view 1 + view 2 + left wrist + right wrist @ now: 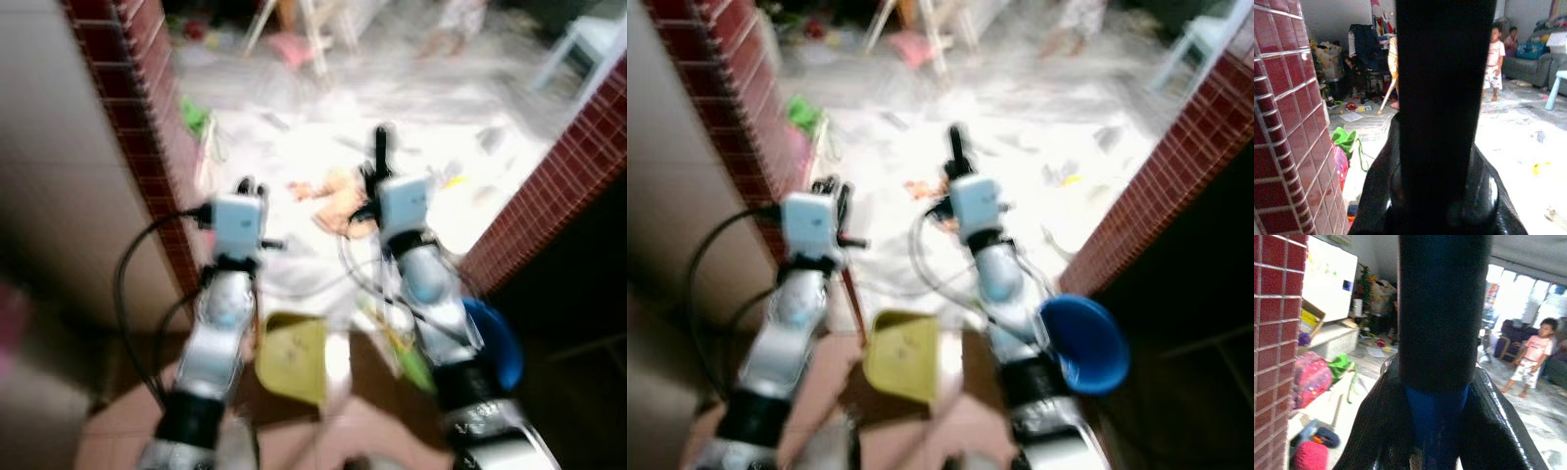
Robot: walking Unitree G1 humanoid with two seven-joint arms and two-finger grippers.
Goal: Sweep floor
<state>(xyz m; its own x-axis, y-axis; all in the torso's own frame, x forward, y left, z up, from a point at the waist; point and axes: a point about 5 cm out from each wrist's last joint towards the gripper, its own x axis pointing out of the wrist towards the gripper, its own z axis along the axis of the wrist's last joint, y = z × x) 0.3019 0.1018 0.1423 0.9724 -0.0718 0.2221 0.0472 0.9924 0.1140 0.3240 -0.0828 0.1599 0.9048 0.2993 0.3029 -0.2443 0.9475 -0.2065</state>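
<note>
We held a yellow dustpan point(903, 354) low with our left gripper point(248, 186), fingers closed on its dark handle. Our right gripper point(955, 147) gripped a blue broom point(1085, 343) handle, brush end behind, ready for the messy floor point(411, 117) ahead.

Red-tiled brick pillar point(137, 108) at left, w/ a matching brick wall point(558, 186) at right, framing a bright room beyond. Green bag point(1345, 141) and pink patterned bag point(1310, 377) lie at the pillar's foot. Far side: a person in pink top and white shorts point(1493, 63) stands nr a grey sofa point(1540, 66); light-blue chair point(588, 44) far right. Lit TV screen on the left wall.
</note>
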